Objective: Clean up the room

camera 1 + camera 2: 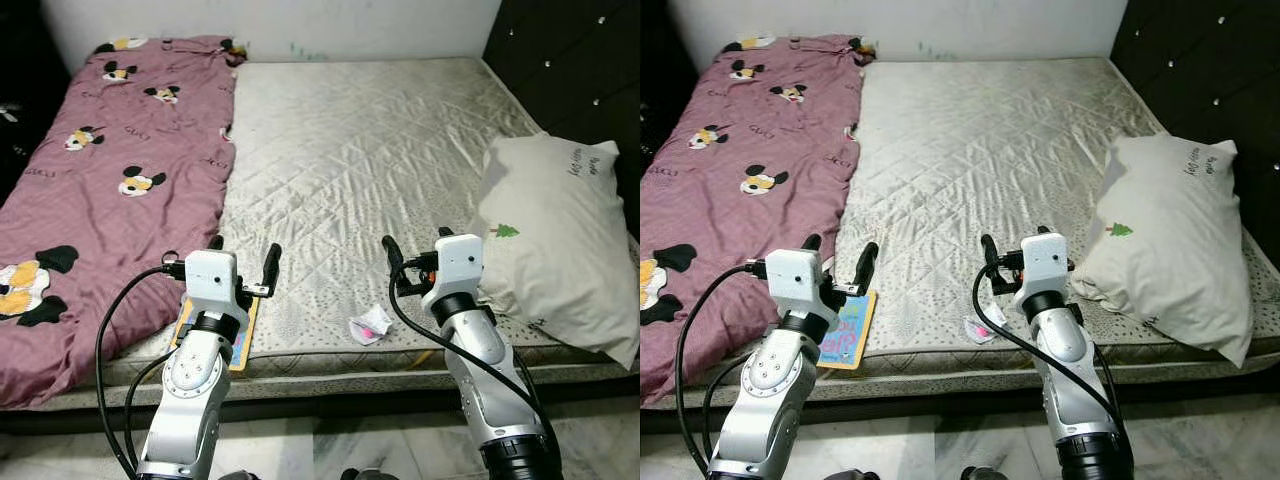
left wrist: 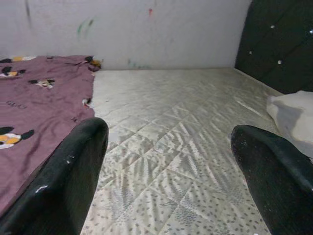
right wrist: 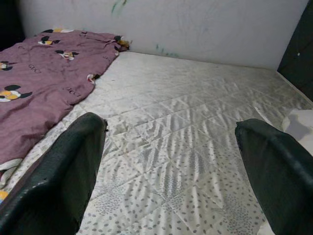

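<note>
A bare quilted mattress (image 1: 350, 150) lies before me. A maroon cartoon-mouse blanket (image 1: 100, 180) is spread over its left side. A white pillow (image 1: 555, 245) rests at the right edge. Near the front edge lies a small crumpled white-and-pink wrapper (image 1: 370, 324), and to its left a flat colourful book (image 1: 845, 330). My left gripper (image 1: 243, 255) hovers open high above the book. My right gripper (image 1: 417, 245) is open too, held above and slightly right of the wrapper, close to the pillow. Nothing sits between either pair of fingers (image 2: 63, 186) (image 3: 63, 176).
A dark tufted headboard (image 1: 570, 60) rises on the right and a pale wall (image 2: 146, 29) stands at the far end. Marble floor (image 1: 350, 445) runs along the mattress's front edge below my arms. A dark strip borders the blanket at far left.
</note>
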You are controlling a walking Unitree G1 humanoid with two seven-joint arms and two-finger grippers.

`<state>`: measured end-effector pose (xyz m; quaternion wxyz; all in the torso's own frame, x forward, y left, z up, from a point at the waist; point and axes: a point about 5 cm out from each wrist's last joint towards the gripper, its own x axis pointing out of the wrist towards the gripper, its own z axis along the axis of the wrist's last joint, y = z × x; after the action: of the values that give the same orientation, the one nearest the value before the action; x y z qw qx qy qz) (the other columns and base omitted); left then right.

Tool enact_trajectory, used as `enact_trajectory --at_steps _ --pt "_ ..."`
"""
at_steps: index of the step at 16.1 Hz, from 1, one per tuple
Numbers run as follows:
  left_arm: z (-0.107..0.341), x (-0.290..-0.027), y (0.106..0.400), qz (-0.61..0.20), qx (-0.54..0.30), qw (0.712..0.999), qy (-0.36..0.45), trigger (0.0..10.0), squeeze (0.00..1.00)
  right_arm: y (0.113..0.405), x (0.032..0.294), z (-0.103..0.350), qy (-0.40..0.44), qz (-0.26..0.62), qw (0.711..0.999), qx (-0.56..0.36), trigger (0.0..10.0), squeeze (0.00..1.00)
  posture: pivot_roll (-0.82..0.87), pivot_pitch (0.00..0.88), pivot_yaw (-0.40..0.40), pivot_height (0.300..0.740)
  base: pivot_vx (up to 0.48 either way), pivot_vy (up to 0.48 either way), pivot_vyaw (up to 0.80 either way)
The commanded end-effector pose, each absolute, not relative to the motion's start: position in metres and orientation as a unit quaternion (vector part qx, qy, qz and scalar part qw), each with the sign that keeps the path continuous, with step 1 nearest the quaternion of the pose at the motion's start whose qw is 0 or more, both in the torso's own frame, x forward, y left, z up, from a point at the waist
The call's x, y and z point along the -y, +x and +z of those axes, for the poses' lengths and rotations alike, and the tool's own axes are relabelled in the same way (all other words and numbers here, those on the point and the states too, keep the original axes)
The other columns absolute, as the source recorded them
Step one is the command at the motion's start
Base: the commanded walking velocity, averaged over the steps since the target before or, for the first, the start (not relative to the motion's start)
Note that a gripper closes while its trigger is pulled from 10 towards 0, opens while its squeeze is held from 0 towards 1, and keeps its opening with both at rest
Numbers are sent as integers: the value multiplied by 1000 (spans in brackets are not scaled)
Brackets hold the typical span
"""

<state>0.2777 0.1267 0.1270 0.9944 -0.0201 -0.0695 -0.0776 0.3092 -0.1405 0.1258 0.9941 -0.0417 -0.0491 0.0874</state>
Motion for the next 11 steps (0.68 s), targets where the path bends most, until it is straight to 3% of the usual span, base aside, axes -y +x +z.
enact_trajectory --at_steps 1,9,11 --pt "127 -129 277 -68 68 995 -17 10000 0 310 139 129 -43 90 994 53 10000 0 -24 135 -3 700 0 0 0" --pt "126 -136 279 -32 71 997 -17 10000 0 310 136 128 -44 107 992 51 10000 0 -28 135 -2 585 0 0 0" --pt "128 -142 281 5 81 996 30 10000 0 310 132 128 -49 121 990 49 10000 0 -28 135 -2 575 0 0 0"
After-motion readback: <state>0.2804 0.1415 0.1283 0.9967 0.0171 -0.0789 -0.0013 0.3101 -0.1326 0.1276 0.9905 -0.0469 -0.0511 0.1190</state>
